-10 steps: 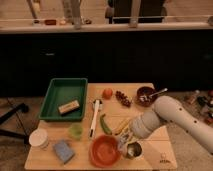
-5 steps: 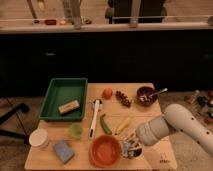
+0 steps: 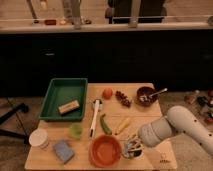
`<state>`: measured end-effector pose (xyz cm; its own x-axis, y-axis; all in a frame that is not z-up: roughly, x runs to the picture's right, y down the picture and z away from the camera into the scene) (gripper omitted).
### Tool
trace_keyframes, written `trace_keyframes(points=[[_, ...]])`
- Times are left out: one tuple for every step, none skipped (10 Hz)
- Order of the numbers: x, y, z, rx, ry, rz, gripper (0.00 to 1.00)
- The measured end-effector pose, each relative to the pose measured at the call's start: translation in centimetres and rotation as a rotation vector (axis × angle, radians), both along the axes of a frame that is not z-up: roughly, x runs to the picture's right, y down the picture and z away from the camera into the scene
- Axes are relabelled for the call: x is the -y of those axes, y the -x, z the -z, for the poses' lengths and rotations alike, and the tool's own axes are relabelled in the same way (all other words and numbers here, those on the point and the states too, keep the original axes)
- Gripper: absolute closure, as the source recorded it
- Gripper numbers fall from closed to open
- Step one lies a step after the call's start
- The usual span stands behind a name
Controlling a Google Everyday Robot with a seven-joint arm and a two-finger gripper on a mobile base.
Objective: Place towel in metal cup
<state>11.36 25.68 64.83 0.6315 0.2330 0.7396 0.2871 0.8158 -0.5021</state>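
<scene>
The table (image 3: 150,90) is crowded: a green tray (image 3: 64,95) holding a tan block (image 3: 69,106) is set at the left, with a white tub (image 3: 39,137), a blue-grey block (image 3: 64,151) and a light green cup (image 3: 75,130) nearer the front. A white utensil (image 3: 95,117), a green pepper (image 3: 105,124), a tomato (image 3: 107,93) and a dark bowl (image 3: 146,95) are spread across the middle and back. The gripper (image 3: 131,148) hovers just beside the orange bowl (image 3: 105,151), at the front edge. Whether the jaws are spread or pressed together cannot be told. The metal cup can be made out beneath the gripper, but the towel cannot.
</scene>
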Motion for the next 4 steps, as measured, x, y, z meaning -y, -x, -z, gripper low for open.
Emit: trace_keyframes(points=[[-0.06, -0.15, -0.09, -0.003, 0.005, -0.007, 0.99], [-0.11, -0.36, -0.2, -0.007, 0.009, -0.015, 0.99], [-0.2, -0.59, -0.35, -0.01, 0.015, -0.025, 0.99], [-0.26, -0.75, -0.41, -0.013, 0.018, -0.029, 0.99]])
